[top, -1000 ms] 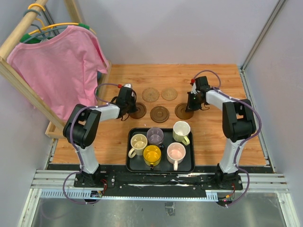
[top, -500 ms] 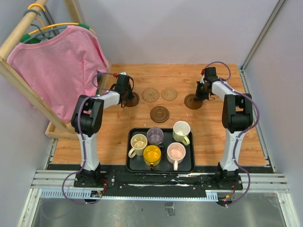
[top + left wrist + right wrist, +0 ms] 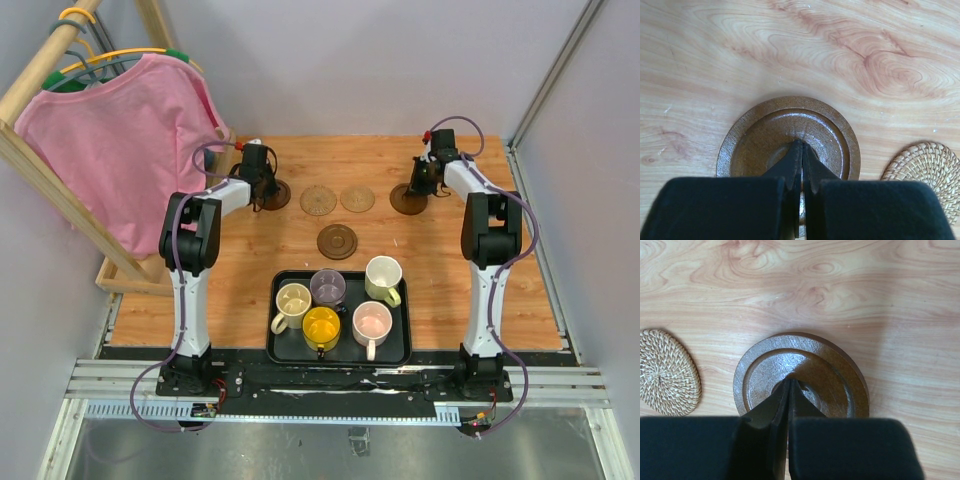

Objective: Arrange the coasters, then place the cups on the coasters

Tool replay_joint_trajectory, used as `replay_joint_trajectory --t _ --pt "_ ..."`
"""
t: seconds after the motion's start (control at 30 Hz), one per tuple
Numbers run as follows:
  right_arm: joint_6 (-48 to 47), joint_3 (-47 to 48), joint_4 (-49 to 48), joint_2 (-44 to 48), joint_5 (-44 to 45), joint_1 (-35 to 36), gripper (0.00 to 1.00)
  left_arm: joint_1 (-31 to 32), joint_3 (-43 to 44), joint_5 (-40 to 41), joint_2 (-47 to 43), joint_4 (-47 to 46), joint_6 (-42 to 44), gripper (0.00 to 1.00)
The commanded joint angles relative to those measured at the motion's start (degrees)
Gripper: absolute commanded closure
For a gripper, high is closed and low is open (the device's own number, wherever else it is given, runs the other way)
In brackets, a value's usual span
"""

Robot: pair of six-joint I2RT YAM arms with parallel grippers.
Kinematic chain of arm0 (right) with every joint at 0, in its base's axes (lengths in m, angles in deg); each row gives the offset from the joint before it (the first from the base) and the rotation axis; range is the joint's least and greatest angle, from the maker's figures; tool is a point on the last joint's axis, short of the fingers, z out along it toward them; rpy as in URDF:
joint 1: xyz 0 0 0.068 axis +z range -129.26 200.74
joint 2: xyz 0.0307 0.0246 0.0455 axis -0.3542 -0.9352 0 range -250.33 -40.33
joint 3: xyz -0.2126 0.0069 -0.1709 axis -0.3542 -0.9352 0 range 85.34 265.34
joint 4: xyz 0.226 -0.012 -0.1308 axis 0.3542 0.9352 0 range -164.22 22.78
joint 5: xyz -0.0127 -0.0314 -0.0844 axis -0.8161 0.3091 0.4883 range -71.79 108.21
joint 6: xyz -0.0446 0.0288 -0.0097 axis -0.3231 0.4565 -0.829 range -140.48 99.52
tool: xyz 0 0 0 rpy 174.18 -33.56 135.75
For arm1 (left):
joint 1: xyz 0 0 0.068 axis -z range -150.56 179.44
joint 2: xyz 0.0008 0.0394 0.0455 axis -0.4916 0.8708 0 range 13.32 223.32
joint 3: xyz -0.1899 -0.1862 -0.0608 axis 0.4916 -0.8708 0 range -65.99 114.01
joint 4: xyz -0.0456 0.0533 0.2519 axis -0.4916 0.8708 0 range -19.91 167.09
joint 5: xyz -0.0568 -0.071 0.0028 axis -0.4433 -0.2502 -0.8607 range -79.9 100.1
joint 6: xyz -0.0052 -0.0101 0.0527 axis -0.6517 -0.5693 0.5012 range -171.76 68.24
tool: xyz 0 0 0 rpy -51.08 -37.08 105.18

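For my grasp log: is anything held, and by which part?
Nothing is held. The shut left gripper rests on the far-left coaster, the shut right gripper on the far-right coaster.

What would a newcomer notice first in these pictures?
The pink shirt hanging at the far left stands out most. Next come five cups on the black tray near the arm bases. The left end effector and right end effector, both shut, rest tip-down on dark brown coasters at the far side.
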State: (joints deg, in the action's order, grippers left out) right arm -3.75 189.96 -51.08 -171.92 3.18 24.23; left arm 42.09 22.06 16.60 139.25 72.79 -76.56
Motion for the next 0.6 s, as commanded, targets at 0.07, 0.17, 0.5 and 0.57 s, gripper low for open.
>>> replay_joint_trajectory --t 0.07,0.17,0.5,0.57 --pt "-1.7 0.9 -0.5 -3.6 -4.8 0.4 0.99 -0.2 0.7 -6.1 2.2 -1.5 0.4 1.0" --pt "-1.9 1.9 -0.5 -4.3 -6.1 1.2 0.99 0.0 -0.2 -9.9 2.1 -2.7 0.0 1.0" --pt "-1.9 1.2 -1.0 -3.8 -7.1 2.5 0.99 1.5 -5.9 -10.5 -0.3 -3.9 -0.3 1.0" --pt "-1.8 0.2 -1.5 -3.5 -7.4 2.6 0.99 1.5 -7.0 -10.0 -0.8 -3.9 -0.3 1.0"
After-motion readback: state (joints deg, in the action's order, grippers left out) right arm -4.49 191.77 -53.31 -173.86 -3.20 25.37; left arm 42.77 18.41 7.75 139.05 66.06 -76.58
